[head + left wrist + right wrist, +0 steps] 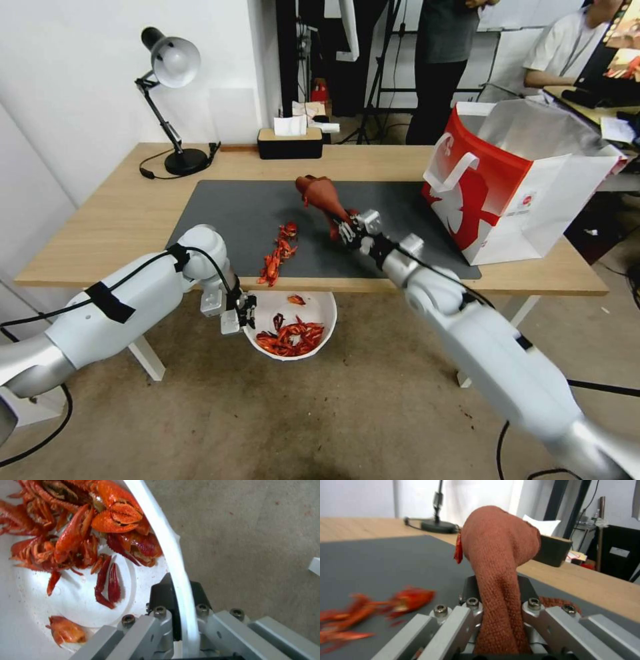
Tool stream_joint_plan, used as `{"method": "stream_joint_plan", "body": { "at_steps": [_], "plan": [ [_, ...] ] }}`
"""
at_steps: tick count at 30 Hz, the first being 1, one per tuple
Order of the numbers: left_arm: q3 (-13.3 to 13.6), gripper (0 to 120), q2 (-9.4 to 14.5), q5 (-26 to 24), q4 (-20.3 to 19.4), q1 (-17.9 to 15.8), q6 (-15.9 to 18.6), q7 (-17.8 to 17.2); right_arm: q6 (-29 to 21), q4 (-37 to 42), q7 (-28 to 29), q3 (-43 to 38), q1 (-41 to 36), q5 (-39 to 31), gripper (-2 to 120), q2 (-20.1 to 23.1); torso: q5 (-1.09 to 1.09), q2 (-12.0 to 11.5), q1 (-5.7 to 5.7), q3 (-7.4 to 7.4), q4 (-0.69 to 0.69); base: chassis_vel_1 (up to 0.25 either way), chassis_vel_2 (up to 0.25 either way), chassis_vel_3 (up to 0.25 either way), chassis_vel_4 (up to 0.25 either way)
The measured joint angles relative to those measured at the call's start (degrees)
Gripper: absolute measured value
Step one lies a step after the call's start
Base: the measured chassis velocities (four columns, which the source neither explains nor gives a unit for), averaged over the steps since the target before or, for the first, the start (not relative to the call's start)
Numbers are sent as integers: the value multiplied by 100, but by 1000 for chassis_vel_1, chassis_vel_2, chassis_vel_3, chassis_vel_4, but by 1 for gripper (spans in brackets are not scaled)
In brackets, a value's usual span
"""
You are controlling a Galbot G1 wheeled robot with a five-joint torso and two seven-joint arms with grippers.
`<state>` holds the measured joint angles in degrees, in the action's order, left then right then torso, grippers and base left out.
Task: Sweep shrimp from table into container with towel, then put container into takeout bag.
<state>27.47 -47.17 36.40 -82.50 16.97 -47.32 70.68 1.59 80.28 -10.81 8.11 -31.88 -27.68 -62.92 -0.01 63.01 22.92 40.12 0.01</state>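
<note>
My left gripper (pixel 248 313) is shut on the rim of the white container (pixel 319 308), holding it just below the table's front edge; in the left wrist view the rim (pixel 173 555) runs between the fingers (pixel 160 592). Many shrimp (pixel 291 337) lie inside it (pixel 83 530). A short line of shrimp (pixel 277 255) remains on the dark mat (pixel 227 213) near the front edge, blurred in the right wrist view (pixel 380 607). My right gripper (pixel 342 231) is shut on the rust-red towel (pixel 323 197), which stands up over the mat, right of that line (pixel 500 562).
The red-and-white takeout bag (pixel 513 193) stands open at the table's right end. A desk lamp (pixel 172 73) and a black tissue box (pixel 290 142) sit along the table's (pixel 107 220) far edge. Concrete floor lies below the container.
</note>
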Motion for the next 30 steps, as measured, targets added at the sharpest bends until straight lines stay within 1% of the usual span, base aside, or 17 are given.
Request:
{"method": "stream_joint_plan", "body": {
  "at_steps": [1, 2, 3, 5, 6, 8, 9, 11, 12, 15, 16, 19, 20, 22, 26, 29, 30],
  "plan": [
    [-20, 0, 21, 59, -19, 18, 0, 0, -1, -263, -43, 134, 219, 11, 7, -58, 0, 0, 0, 0, 0, 0, 0, 0, 0],
    [-20, 0, 21, 59, -19, 18, 0, 0, -1, -263, -43, 134, 219, 11, 7, -58, 0, 0, 0, 0, 0, 0, 0, 0, 0],
    [-51, 0, 57, 86, -30, 44, 3, -4, 0, -562, -120, 253, 453, 34, 7, -127, 1, 0, 0, 0, -1, 0, 0, 0, 0],
    [-81, 0, 93, 88, -34, 76, 7, -10, 3, -900, -229, 390, 718, 52, 7, -219, 1, 0, 0, 0, -2, 0, 0, 0, 0],
    [-81, 0, 93, 88, -34, 76, 7, -10, 3, -900, -229, 390, 718, 52, 7, -219, 1, 0, 0, 0, -2, 0, 0, 0, 0],
    [-132, 0, 128, 98, -41, 141, 15, -13, -15, -1316, -403, 554, 1006, 118, 7, -315, 1, 0, 1, 0, -2, 0, 0, 0, 0],
    [-132, 0, 128, 98, -41, 141, 15, -13, -15, -1316, -403, 554, 1006, 118, 7, -315, 1, 0, 1, 0, -2, 0, 0, 0, 0],
    [-151, 0, 153, 97, -85, 187, 16, -15, -52, -1765, -687, 715, 1252, 209, 7, -402, 1, 0, 1, 0, -2, 0, 0, 0, 0],
    [-151, 0, 153, 97, -85, 187, 16, -15, -52, -1765, -687, 715, 1252, 209, 7, -402, 1, 0, 1, 0, -2, 0, 0, 0, 0],
    [-154, 0, 171, 96, -85, 192, 17, -16, -23, -2418, -1442, 894, 1574, 434, 7, -573, 0, 0, 1, 0, -4, 0, 0, 0, 0],
    [-154, 0, 171, 96, -85, 192, 17, -16, -23, -2418, -1442, 894, 1574, 434, 7, -573, 0, 0, 1, 0, -4, 0, 0, 0, 0],
    [-198, 0, 263, 95, -156, 231, 18, -17, 10, -2533, -1788, 1040, 1696, 452, 7, -683, 1, 2, 1, -2, -4, 0, 0, 0, 0],
    [-198, 0, 263, 95, -156, 231, 18, -17, 10, -2533, -1788, 1040, 1696, 452, 7, -683, 1, 2, 1, -2, -4, 0, 0, 0, 0],
    [-240, 0, 349, 93, -190, 260, 19, -17, 17, -2551, -1995, 1179, 1766, 451, 7, -738, 1, 2, -1, -3, -1, 0, 0, 0, 0],
    [-271, 0, 404, 86, -194, 272, 19, -24, 33, -2572, -2154, 1234, 1797, 446, 7, -790, 0, 2, -1, -3, -1, 0, 0, 0, 0],
    [-357, 0, 471, 70, -211, 348, 19, -51, 155, -2560, -2482, 1319, 1802, 438, 7, -825, 2, 2, -1, -3, -2, 0, 0, 0, 0],
    [-357, 0, 471, 70, -211, 348, 19, -51, 155, -2560, -2482, 1319, 1802, 438, 7, -825, 2, 2, -1, -3, -2, 0, 0, 0, 0]
  ]
}}
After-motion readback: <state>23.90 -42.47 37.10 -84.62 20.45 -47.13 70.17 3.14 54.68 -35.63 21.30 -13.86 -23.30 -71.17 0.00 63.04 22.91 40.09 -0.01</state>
